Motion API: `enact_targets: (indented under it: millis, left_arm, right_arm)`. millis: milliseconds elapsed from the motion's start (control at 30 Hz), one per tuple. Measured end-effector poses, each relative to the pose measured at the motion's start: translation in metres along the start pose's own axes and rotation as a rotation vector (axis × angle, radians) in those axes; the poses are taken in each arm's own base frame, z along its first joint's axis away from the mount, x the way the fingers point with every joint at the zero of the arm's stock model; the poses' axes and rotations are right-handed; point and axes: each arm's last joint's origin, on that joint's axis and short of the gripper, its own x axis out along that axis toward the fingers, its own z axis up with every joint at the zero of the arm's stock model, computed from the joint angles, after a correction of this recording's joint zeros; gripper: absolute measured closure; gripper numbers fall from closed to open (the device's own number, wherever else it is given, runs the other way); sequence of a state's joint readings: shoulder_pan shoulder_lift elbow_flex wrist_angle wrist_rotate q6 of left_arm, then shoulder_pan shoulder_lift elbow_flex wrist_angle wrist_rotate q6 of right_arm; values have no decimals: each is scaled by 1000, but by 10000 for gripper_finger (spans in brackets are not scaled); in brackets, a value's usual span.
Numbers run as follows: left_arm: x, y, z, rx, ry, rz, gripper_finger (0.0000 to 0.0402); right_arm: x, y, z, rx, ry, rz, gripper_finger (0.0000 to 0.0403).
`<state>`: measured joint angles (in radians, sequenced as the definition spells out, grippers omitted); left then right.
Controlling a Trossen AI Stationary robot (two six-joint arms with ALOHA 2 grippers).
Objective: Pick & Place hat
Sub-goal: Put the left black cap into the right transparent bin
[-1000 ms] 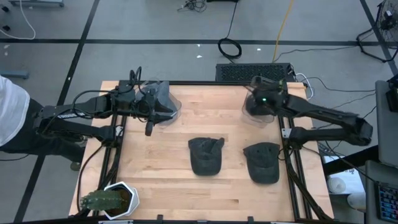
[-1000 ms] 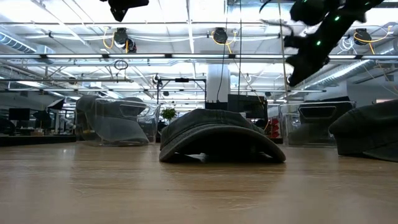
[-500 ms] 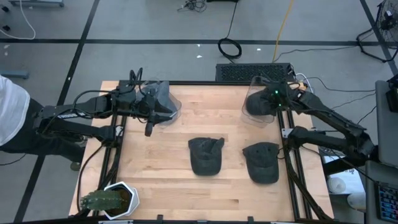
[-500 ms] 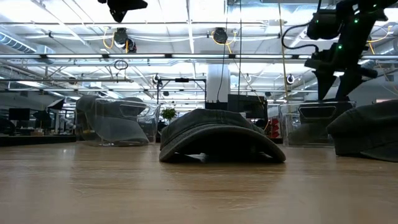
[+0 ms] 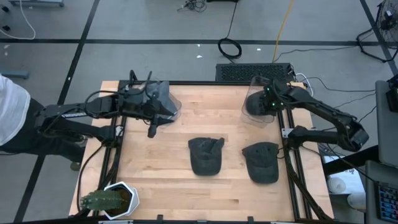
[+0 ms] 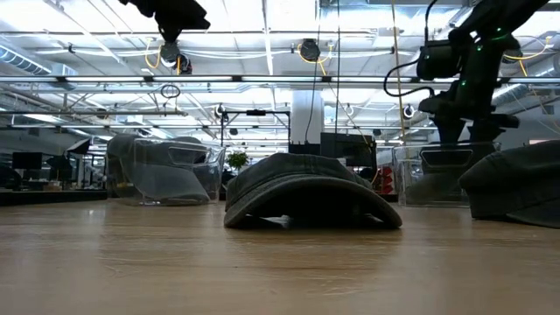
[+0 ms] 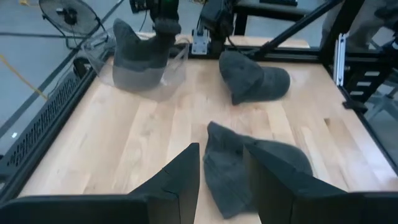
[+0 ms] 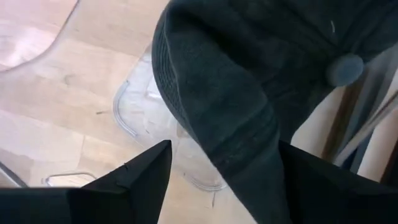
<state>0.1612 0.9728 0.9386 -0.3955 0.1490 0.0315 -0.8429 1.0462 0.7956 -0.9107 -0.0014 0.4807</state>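
The dark hat (image 8: 249, 81) sits in the clear stand (image 5: 255, 104) at the table's (image 5: 211, 193) far right corner. The right gripper's (image 5: 272, 99) fingers (image 8: 140, 177) stand spread apart around it, gripping nothing. The left gripper (image 7: 221, 171) hovers partly open, empty.

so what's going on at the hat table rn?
The right gripper, fingers open, sits over the clear stand at the table's back right, where a dark hat now rests. The left gripper hovers by the other clear stand, which also carries a hat. Two more hats lie flat on the table.
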Motion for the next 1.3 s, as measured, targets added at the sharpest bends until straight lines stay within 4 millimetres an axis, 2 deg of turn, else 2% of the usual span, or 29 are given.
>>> enact_targets:
  millis: [100, 167, 233, 333, 400, 533, 633, 833, 933, 1033, 1167, 1300]
  left_arm:
    - [5, 1, -2, 2, 24, -1, 270]
    - [8, 1, -3, 8, 34, -1, 270]
    - [10, 1, -3, 8, 40, -1, 270]
    - [10, 1, -3, 8, 40, -1, 270]
    - [10, 1, -4, 6, 48, -2, 270]
    - [10, 1, -5, 5, 54, -2, 270]
    - [10, 1, -5, 5, 54, -2, 270]
    - [10, 1, -5, -12, 54, -1, 270]
    - [10, 1, -5, -16, 54, -1, 270]
    - [10, 1, -5, -21, 54, -1, 270]
    - [10, 1, -5, -30, 54, -1, 270]
    - [10, 1, -4, -38, 53, 0, 270]
  right_arm:
    - [3, 1, 2, -34, 1, -1, 157]
    - [2, 3, 5, -73, -36, 19, 187]
    - [-2, 7, 7, -121, -96, 53, 239]
    - [-9, 17, 9, -244, -184, 146, 351]
    - [-13, 26, 9, -348, -235, 222, 385]
    - [-18, 43, 4, -523, -253, 397, 397]
    - [-16, 55, -3, -577, -203, 495, 398]
    - [-18, 69, -25, -735, -62, 636, 400]
    - [-23, 69, -35, -828, 4, 705, 401]
    - [-25, 60, -40, -898, 56, 548, 401]
    - [-22, 52, -38, -958, 4, 259, 402]
    - [-22, 58, -31, -1014, -109, 219, 402]
